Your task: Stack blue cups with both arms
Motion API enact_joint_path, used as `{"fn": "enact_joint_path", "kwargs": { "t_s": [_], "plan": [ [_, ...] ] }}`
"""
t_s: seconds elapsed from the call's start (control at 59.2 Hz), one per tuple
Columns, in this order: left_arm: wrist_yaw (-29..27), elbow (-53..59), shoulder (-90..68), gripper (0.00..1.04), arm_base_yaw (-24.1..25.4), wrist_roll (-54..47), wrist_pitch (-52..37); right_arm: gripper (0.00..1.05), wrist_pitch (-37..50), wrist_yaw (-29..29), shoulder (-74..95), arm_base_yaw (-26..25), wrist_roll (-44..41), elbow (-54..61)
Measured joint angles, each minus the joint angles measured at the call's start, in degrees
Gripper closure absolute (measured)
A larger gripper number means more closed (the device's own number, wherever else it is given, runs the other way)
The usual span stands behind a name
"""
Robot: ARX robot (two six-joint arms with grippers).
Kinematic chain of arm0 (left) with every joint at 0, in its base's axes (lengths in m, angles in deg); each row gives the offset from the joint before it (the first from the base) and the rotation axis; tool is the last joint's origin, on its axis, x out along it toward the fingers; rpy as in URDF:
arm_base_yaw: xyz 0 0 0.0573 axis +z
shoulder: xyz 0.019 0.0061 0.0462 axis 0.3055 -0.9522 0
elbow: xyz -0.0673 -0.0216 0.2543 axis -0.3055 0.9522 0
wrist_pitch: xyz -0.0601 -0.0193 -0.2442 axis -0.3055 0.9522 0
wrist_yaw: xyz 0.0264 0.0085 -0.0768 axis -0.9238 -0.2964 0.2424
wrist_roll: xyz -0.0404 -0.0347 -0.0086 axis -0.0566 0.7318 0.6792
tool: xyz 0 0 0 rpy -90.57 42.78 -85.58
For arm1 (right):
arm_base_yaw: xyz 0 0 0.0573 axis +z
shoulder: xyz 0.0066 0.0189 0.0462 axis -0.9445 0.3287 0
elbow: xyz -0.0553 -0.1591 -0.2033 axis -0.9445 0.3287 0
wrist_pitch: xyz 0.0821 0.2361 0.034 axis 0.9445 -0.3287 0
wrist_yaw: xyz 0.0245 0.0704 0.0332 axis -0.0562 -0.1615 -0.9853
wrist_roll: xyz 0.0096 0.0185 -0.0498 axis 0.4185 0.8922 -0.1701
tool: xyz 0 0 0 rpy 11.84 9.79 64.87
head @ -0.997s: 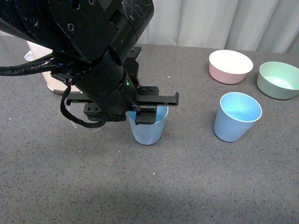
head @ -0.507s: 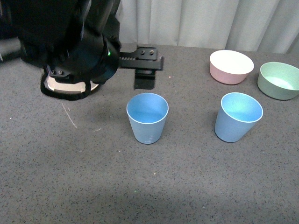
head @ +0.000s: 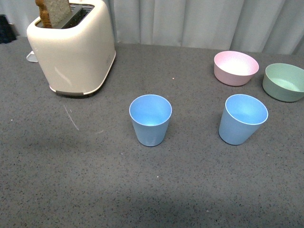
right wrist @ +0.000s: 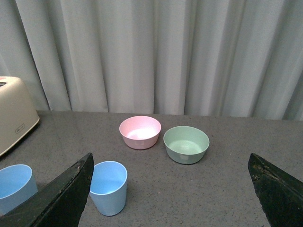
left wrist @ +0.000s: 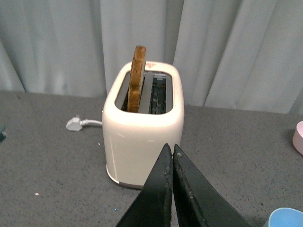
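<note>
Two light blue cups stand upright and apart on the grey table: one (head: pixel 150 119) at the middle, the other (head: pixel 242 118) to its right. Only a bit of my left gripper shows in the front view, at its left edge. In the left wrist view my left gripper (left wrist: pixel 169 147) is shut and empty, raised over the table with the toaster (left wrist: pixel 144 127) beyond it; the rim of one blue cup (left wrist: pixel 287 218) peeks in at the corner. In the right wrist view my right gripper (right wrist: pixel 170 163) is wide open and empty, with one blue cup (right wrist: pixel 108 187) beside one finger and the other cup (right wrist: pixel 15 186) at the frame edge.
A cream toaster (head: pixel 73 49) with a slice of toast (head: pixel 51 11) stands at the back left. A pink bowl (head: pixel 235 67) and a green bowl (head: pixel 284 81) sit at the back right. A white plug (left wrist: pixel 75 124) lies beside the toaster. Curtains hang behind the table.
My left arm, which was over the middle blue cup a second ago, has risen and drawn back to the left, almost out of the front view. The cup stays upright where it was.
</note>
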Motion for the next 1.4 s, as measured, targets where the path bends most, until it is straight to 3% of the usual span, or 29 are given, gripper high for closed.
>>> {"fn": "enact_joint_path", "kwargs": {
  "t_s": [0.507, 0.642, 1.402],
  "plan": [
    [7.85, 12.44, 27.65, 1.01, 7.87, -0.44, 14.97, 0.1, 0.0, 0.0, 0.0, 0.0, 0.0, 0.0],
    [11.93, 13.68, 33.92, 1.01, 12.24, -0.48, 20.06, 0.1, 0.0, 0.0, 0.0, 0.0, 0.0, 0.0],
    [12.46, 14.43, 62.36, 1.01, 12.66, -0.48, 45.7, 0.1, 0.0, 0.0, 0.0, 0.0, 0.0, 0.0]
  ]
}}
